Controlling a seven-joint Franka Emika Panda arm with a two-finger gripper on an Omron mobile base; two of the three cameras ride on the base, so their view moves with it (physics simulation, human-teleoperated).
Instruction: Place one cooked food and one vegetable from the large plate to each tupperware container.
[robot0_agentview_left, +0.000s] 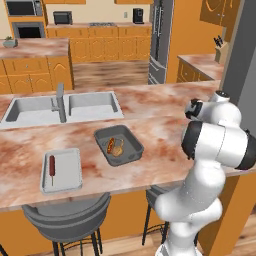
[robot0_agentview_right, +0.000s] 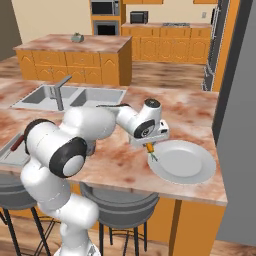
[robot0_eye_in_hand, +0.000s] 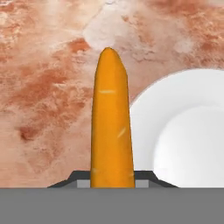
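Marble counter (robot0_agentview_left: 150, 127) runs past the sink (robot0_agentview_left: 30, 111). Left base view has both containers: dark tub (robot0_agentview_left: 119, 145) with food inside, pale tray (robot0_agentview_left: 61, 170) with a corn dog (robot0_agentview_left: 51, 167). Right base view has the plate (robot0_agentview_right: 182, 161), bare, at the counter's end. Gripper (robot0_agentview_right: 151, 145) hangs by its left rim, clamped on a carrot (robot0_eye_in_hand: 112, 124); hand view shows the carrot pointing away beside the plate's edge.

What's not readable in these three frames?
- Fingers on the orange carrot: hand view, the picture's bottom edge cuts them off; right base view, the white hand hides them.
- Carrot in the right base view: mostly hidden under the hand.
- Food in the deep dark-grey tub: left base view, too small to identify.
- Round white plate: hand view, cut off at the right edge.
- Shallow light-grey tray: red stick item, too small.
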